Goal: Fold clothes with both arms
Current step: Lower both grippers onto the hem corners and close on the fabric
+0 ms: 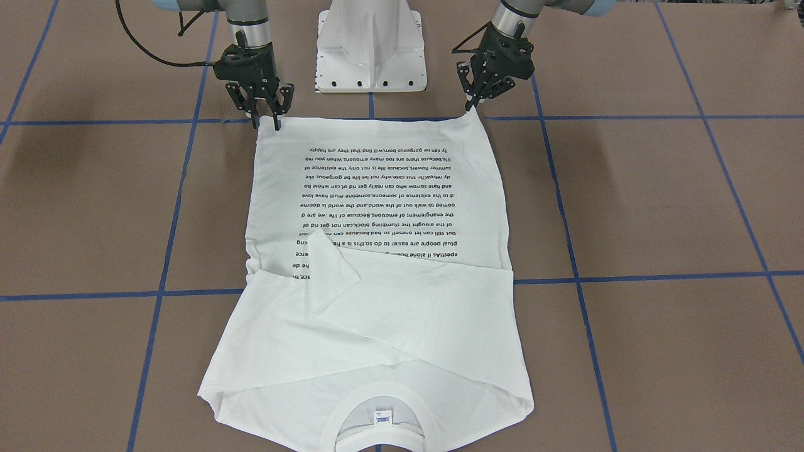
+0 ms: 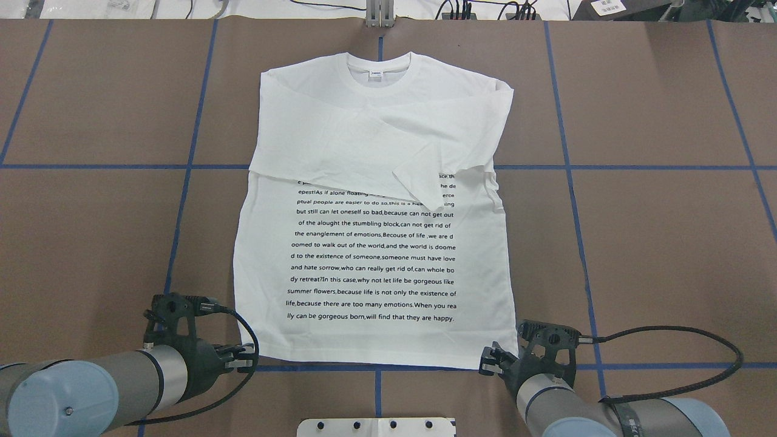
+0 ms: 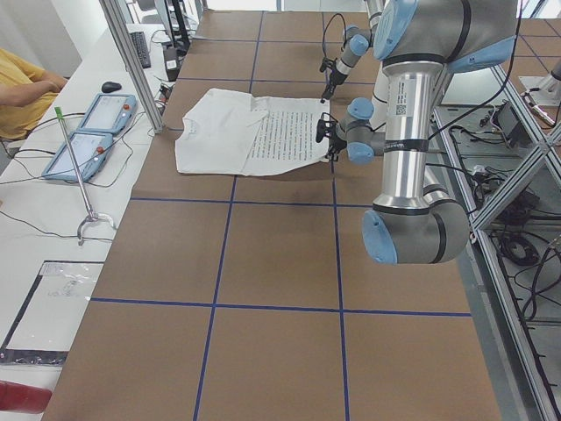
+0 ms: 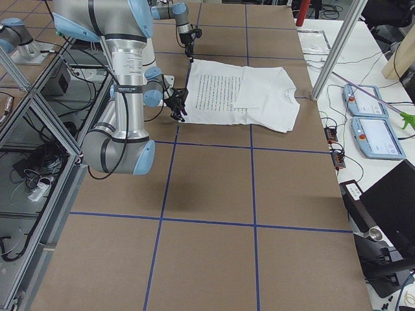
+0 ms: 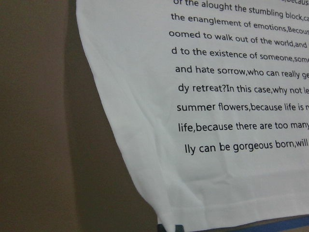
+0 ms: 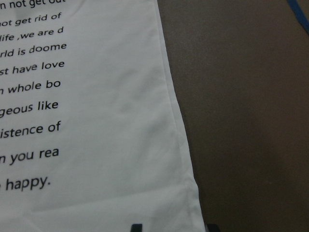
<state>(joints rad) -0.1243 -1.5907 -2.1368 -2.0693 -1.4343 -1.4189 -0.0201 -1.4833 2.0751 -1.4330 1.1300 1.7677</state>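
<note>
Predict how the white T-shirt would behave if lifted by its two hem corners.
Probably floppy: the T-shirt lies flat with wrinkles, so it would likely sag between the corners. Its sleeves, only laid across the chest, may slip open.

T-shirt (image 2: 370, 145): white throughout; front printed with many even lines of small black text (image 2: 371, 270); ribbed collar (image 2: 377, 64) white; neck label (image 2: 376, 74) white with a small blue mark.
Desk (image 2: 655, 255): matt brown, crossed by a wide grid of blue tape lines.
Left arm (image 2: 121, 379) and right arm (image 2: 558, 413): silver-grey tubes; light blue joint caps; black jaws.
Pedestal base (image 1: 370, 37): white; a row of black dots along its edge.
Two handheld panels (image 3: 107, 114) beside the desk: light blue with red buttons.
</note>
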